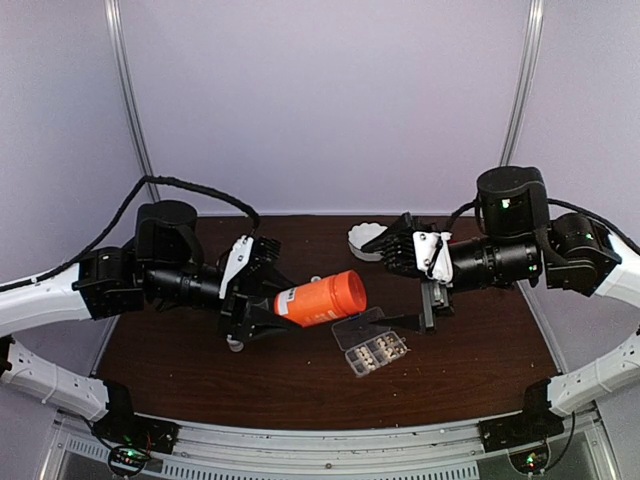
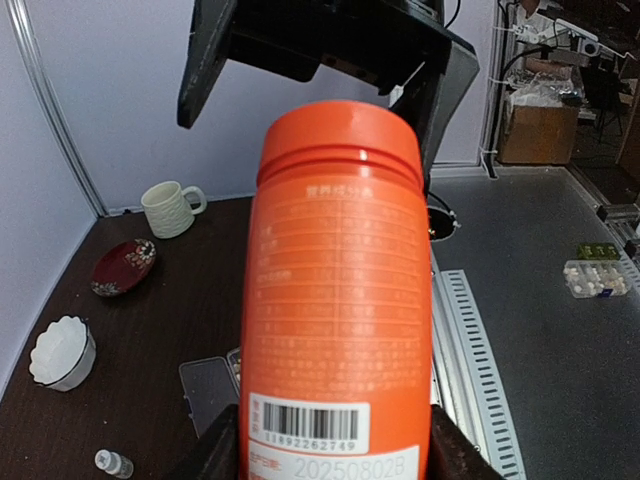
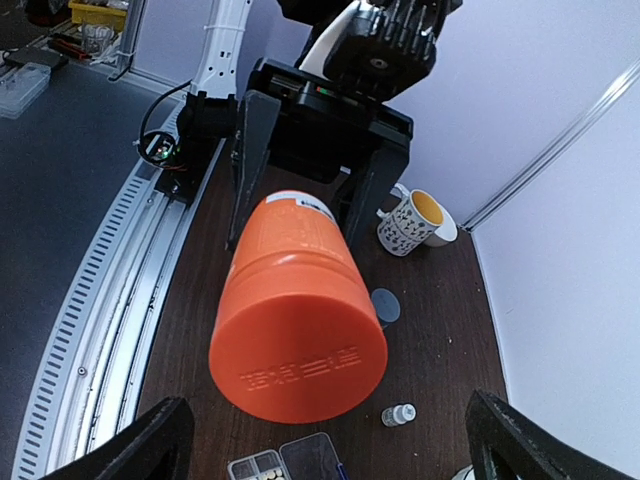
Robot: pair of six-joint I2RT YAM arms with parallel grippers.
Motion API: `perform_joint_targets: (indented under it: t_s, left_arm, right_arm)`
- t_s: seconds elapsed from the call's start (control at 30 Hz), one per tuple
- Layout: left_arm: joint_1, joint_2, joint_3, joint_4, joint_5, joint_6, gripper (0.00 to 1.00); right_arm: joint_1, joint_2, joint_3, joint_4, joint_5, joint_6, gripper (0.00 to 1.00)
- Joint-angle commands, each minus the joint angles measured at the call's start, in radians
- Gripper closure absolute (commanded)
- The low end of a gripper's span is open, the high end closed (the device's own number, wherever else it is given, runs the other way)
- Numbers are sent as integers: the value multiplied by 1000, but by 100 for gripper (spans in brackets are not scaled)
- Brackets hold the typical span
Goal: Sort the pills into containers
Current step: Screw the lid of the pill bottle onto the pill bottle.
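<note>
While left gripper holds orange bottle | containers hold pills (lid open)

Through the left wrist camera the orange bottle hides nearly all of the pill box, leaving only one clear corner, and the bottle's base runs off the lower edge together with the fingers of the left hand. Through the right wrist camera the lower edge cuts the same box and the fingers of the right hand. From above, the pills in the cells are too small to count
</note>
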Motion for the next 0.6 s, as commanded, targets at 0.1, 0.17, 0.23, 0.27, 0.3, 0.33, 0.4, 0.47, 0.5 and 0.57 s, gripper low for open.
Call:
perform_joint_targets:
  t_s: [0.1, 0.17, 0.23, 0.27, 0.3, 0.33, 0.4, 0.47, 0.5, 0.57]
  left_arm:
    - [2, 7, 29, 13, 49, -51, 100]
    - [3, 9, 30, 11, 50, -49, 100]
    - [2, 9, 30, 10, 52, -46, 100]
    - [2, 9, 30, 10, 52, -47, 100]
    - [2, 10, 32, 9, 53, -46, 100]
    - [3, 10, 32, 9, 54, -46, 100]
    - [2, 11, 32, 9, 56, -45, 100]
    - [2, 10, 33, 9, 55, -44, 100]
    - [3, 11, 33, 10, 56, -44, 100]
    - [3, 10, 34, 7, 56, -43, 100]
  right_arm:
    - [39, 27, 53, -17, 0, -83, 4]
    - [44, 33, 54, -12, 6, -82, 8]
    - [48, 38, 55, -3, 7, -82, 13]
    - [51, 40, 55, 4, 6, -80, 14]
    - [52, 42, 54, 11, 3, -76, 16]
    - [52, 45, 54, 16, 1, -75, 17]
    - [54, 53, 57, 22, -2, -75, 19]
    - [57, 61, 61, 22, -2, -75, 22]
    - [57, 64, 62, 23, -1, -74, 23]
    - [59, 69, 67, 24, -1, -75, 26]
